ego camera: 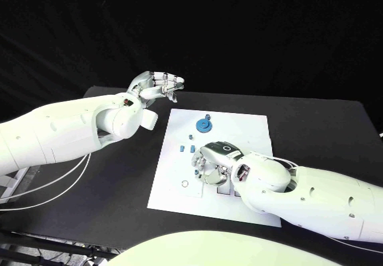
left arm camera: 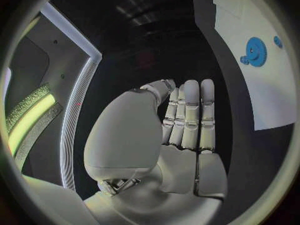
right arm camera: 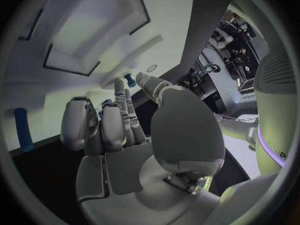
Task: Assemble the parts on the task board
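Note:
The white task board (ego camera: 251,130) lies in the middle of the black table. A blue gear (ego camera: 205,126) sits near the board's far edge, and small blue pegs (ego camera: 188,148) lie a little nearer. My right hand (ego camera: 212,164) hovers over the middle of the board, fingers bent. In the right wrist view its thumb and a fingertip stand apart, with a small blue part (right arm camera: 129,79) beyond them, and a blue peg (right arm camera: 23,130) lies apart on the board. My left hand (ego camera: 156,85) hovers off the board's far left corner, holding nothing (left arm camera: 187,120).
Rectangular recesses (ego camera: 227,191) and a small ring (ego camera: 185,183) mark the board's near part. Bare black table (ego camera: 319,127) runs to the right of the board. A dark backdrop stands behind the table.

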